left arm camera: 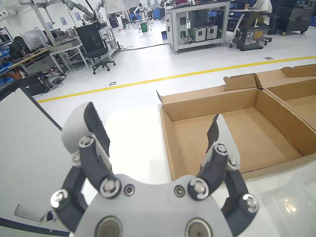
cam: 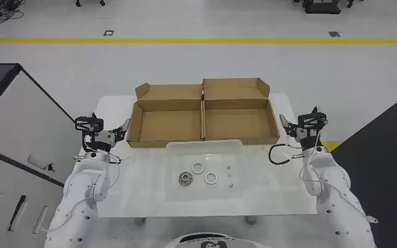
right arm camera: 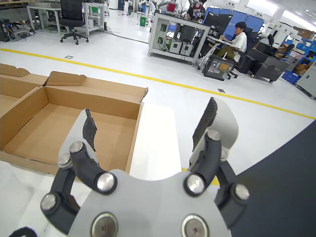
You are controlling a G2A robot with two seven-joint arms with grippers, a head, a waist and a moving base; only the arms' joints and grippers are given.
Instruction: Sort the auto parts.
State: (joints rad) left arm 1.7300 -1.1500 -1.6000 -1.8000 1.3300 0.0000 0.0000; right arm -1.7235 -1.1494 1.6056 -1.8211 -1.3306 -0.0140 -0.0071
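Parts to sort, all loose on the clear tray [cam: 186, 152], none touching one another:
- flanged hub [cam: 185, 179], left of the tray's middle, toward its near edge
- first ring [cam: 198, 167], about at the tray's middle
- second ring [cam: 211, 178], just right of the middle, level with the hub
- three small bits [cam: 229, 175] in a short line in the tray's right part; too small to identify

The tray lies on the white table [cam: 124, 186].

Containers: two open cardboard boxes stand side by side, walls touching, just beyond the tray's far edge. The left box [cam: 166, 124] sits beyond the tray's far-left corner and the right box [cam: 239, 121] beyond its far-right corner. Both have bare floors with nothing in them, and their lid flaps are folded back away from the tray.

Left gripper [cam: 124, 128]: off the tray's left side, by the left box's near-left corner. Fingers spread wide, nothing between them.

Right gripper [cam: 285, 124]: off the tray's right side, by the right box's near-right corner. Fingers likewise spread, nothing held.

By view:
- The top view gives the parts and the whole layout.
- The left wrist view looks past the left gripper [left arm camera: 153, 117] into the left box [left arm camera: 212, 104], with the right box [left arm camera: 296, 92] behind it. The ribbed black pads [left arm camera: 95, 124] are plain here.
- The right wrist view looks past the right gripper [right arm camera: 149, 107] into the right box [right arm camera: 91, 97], with the left box [right arm camera: 9, 85] at its far side.
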